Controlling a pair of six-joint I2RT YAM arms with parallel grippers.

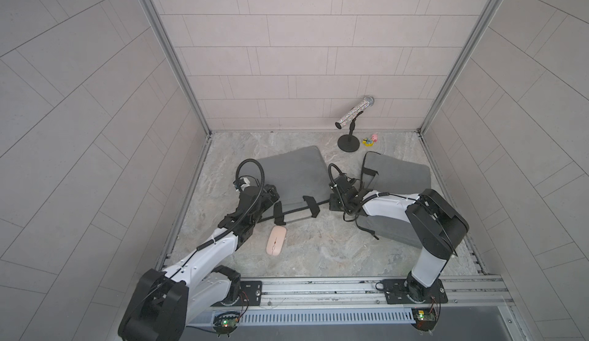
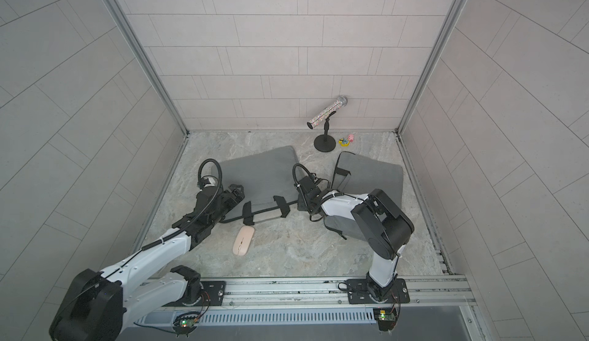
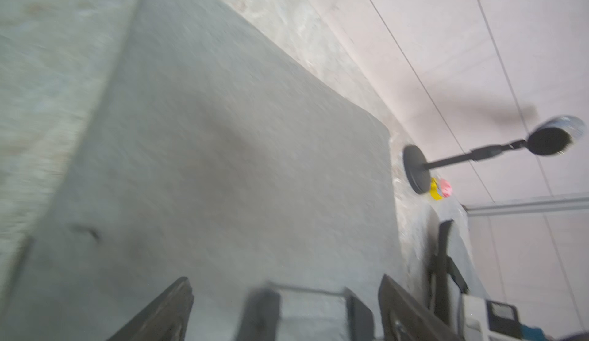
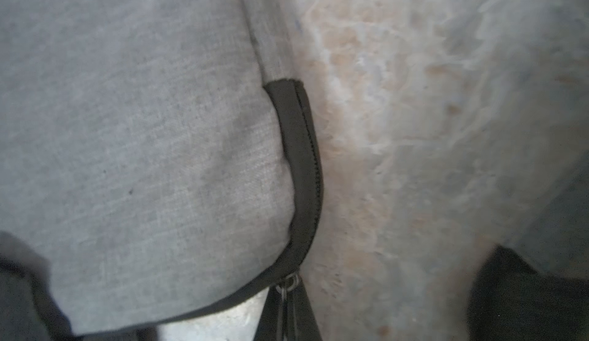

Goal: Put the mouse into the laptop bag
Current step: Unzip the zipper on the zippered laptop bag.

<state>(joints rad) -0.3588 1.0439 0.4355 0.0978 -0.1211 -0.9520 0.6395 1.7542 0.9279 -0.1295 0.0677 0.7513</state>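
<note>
A pale pink mouse (image 1: 276, 240) (image 2: 243, 240) lies on the marble floor, just in front of the grey laptop bag (image 1: 291, 173) (image 2: 264, 170), touched by neither arm. My left gripper (image 1: 271, 195) (image 3: 287, 310) is open over the bag's front left part. Its fingers (image 3: 169, 310) stand wide on either side of the black-ended handle (image 3: 306, 307), and the wrist view is blurred. At the bag's front right corner my right gripper (image 1: 334, 200) (image 4: 288, 294) is shut on the zipper pull (image 4: 288, 286), at the end of the black zipper (image 4: 302, 164).
A second grey bag (image 1: 398, 177) with loose black straps lies on the right, partly under my right arm. A glittery microphone on a black stand (image 1: 350, 126) and a small yellow and pink toy (image 1: 371, 140) stand at the back right. Walls enclose three sides.
</note>
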